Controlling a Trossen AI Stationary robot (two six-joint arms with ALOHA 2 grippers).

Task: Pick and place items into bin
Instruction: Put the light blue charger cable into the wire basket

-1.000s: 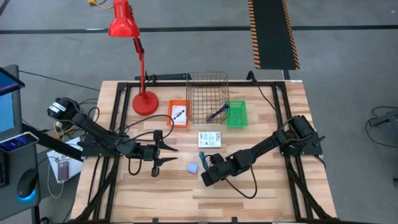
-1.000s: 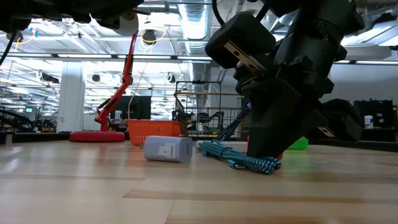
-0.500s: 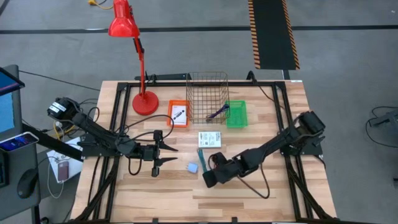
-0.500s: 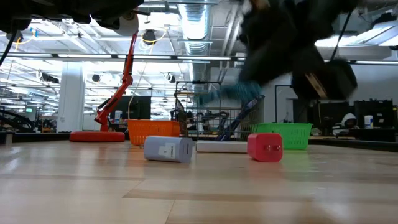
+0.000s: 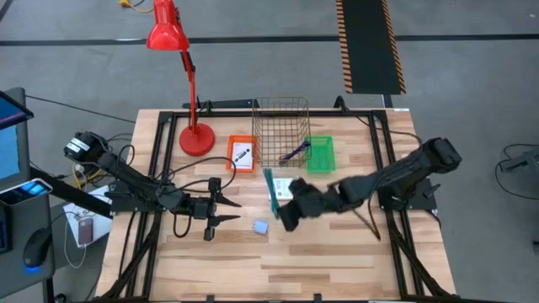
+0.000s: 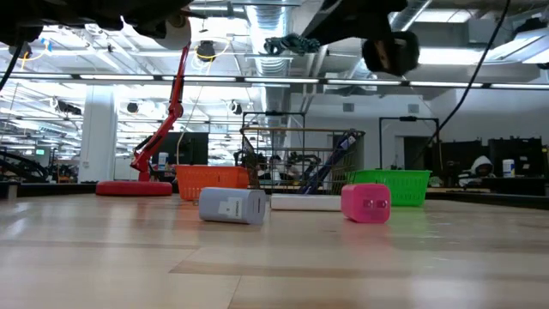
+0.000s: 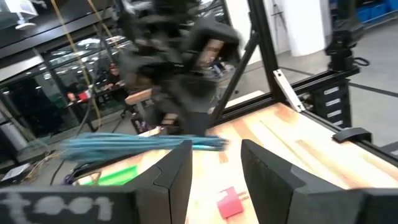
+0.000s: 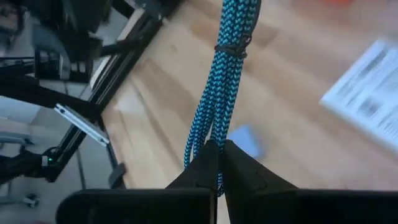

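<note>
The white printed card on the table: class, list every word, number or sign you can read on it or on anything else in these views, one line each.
White printed card: rows of dark print, too small and blurred to read.
Blue-grey block: a small pale mark on its face, not legible.
Pink-red block: two small metal prongs, no text.
Orange tray: holds a card with a dark mark, unreadable.
Left gripper: large white letters, like "toot".

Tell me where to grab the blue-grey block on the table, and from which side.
Grip the blue-grey block across its middle, coming straight down. It lies flat on the table with bare wood all round, so fingers should fit either side. The open left gripper waits close by.
</note>
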